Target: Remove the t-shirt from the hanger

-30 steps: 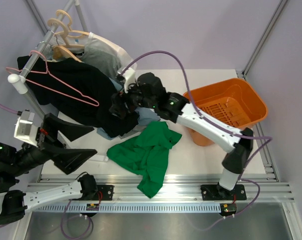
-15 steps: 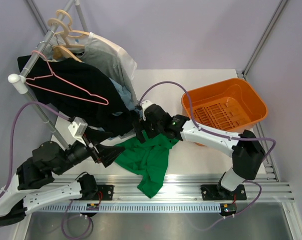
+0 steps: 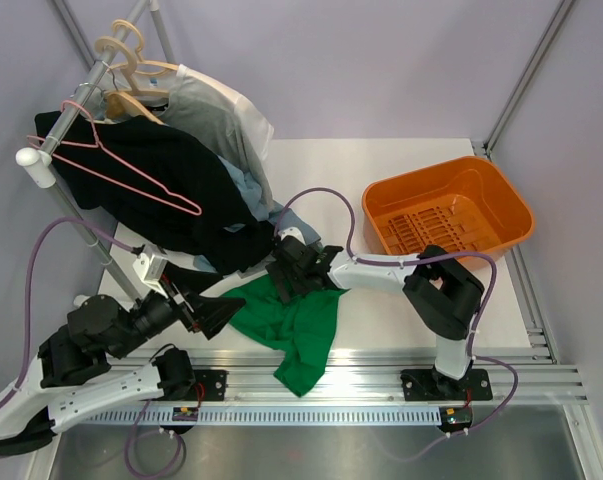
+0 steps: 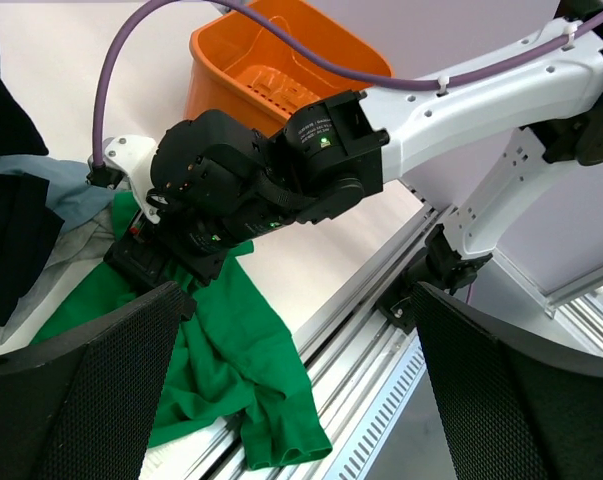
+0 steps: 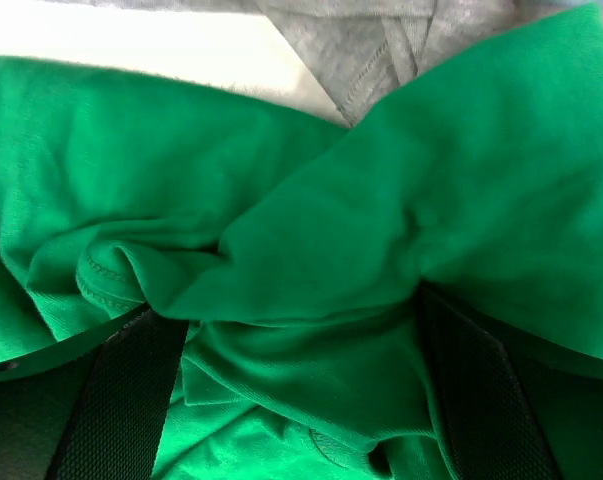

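Observation:
The green t-shirt (image 3: 293,322) lies crumpled on the table, off the hanger, with one end draped over the front rail (image 4: 281,430). The pink wire hanger (image 3: 131,172) hangs bare on the rack pole, against a black shirt. My right gripper (image 3: 286,275) is pressed down onto the t-shirt's far edge. In the right wrist view its jaws (image 5: 291,310) stand wide, open, with a bunched fold of green cloth (image 5: 321,230) between them. My left gripper (image 3: 224,311) hovers open just left of the t-shirt and holds nothing (image 4: 299,292).
A rack pole (image 3: 66,210) at the back left carries a black shirt (image 3: 171,200), grey-white shirts (image 3: 216,115) and wooden hangers (image 3: 126,65). An orange basket (image 3: 501,215) stands at the right. A grey-blue garment (image 3: 281,225) lies behind the t-shirt.
My right gripper came down from the hanging clothes onto the green t-shirt. My left arm swung in from the far left toward the t-shirt. The pink hanger swayed slightly.

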